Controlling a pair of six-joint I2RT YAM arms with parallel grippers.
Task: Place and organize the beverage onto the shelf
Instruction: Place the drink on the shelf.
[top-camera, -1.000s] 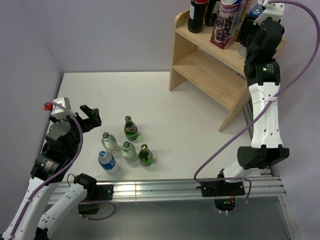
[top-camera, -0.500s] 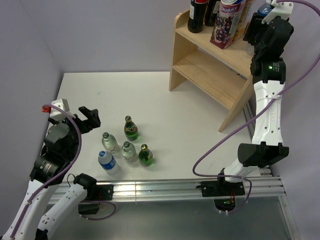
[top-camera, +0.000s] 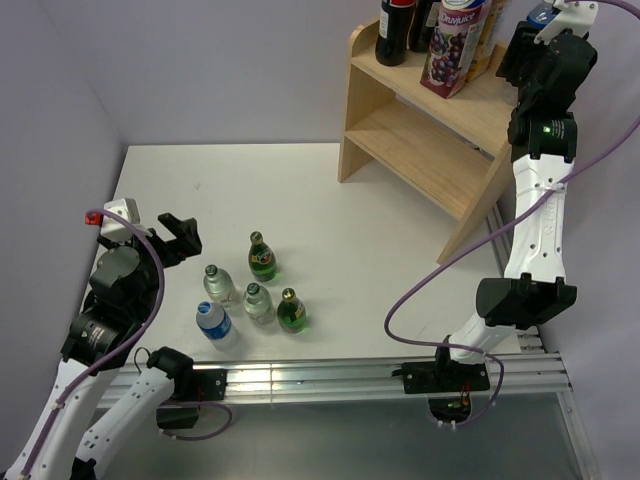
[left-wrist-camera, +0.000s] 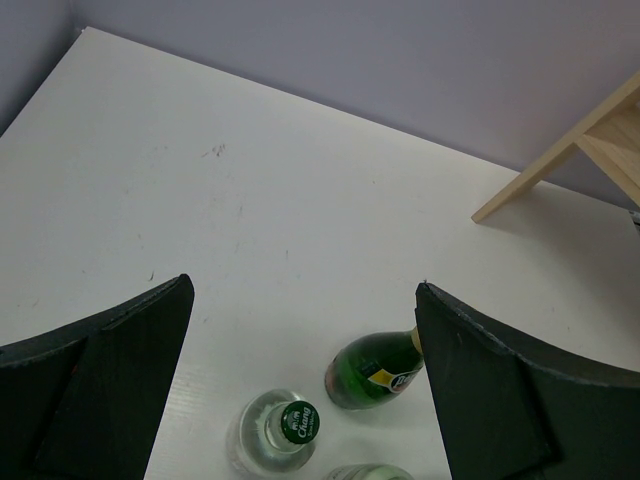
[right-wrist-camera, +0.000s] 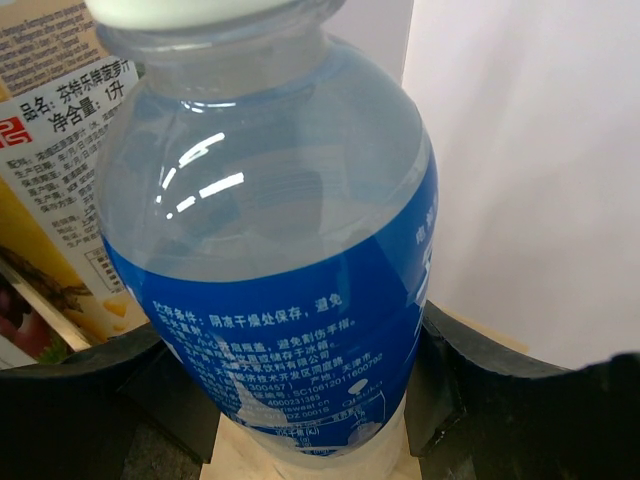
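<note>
Bottles (top-camera: 258, 302) come first: 5 stand upright on the white table (top-camera: 350, 200), just ahead of and below the left claw (left-wrist-camera: 300, 300). Among them are a green glass bottle (left-wrist-camera: 375, 370) and a clear bottle with a green cap (left-wrist-camera: 280, 435), caps up, long axes vertical. That claw hangs released, jaws spread wide around nothing, and its arm is the nearer one to this group.

Farther off, the right claw (right-wrist-camera: 310, 400) is clenched on a blue-labelled water bottle (right-wrist-camera: 290, 270), 1 finger on each side low on the body. The bottle stands upright between the fingers, white cap up, long axis vertical. It is at the right end of the top tier of the wooden shelf (top-camera: 420, 150). Pale wood shows directly under its base, though whether it touches the board cannot be told. Just to the claw's left stands a printed carton (right-wrist-camera: 50, 150). Beyond it on the same tier are a grape juice carton (top-camera: 455, 40) and cola bottles (top-camera: 395, 30).

The coming move probably turns on the board lying straight below the claw: release there, then back out without tipping the bottle toward the carton.
</note>
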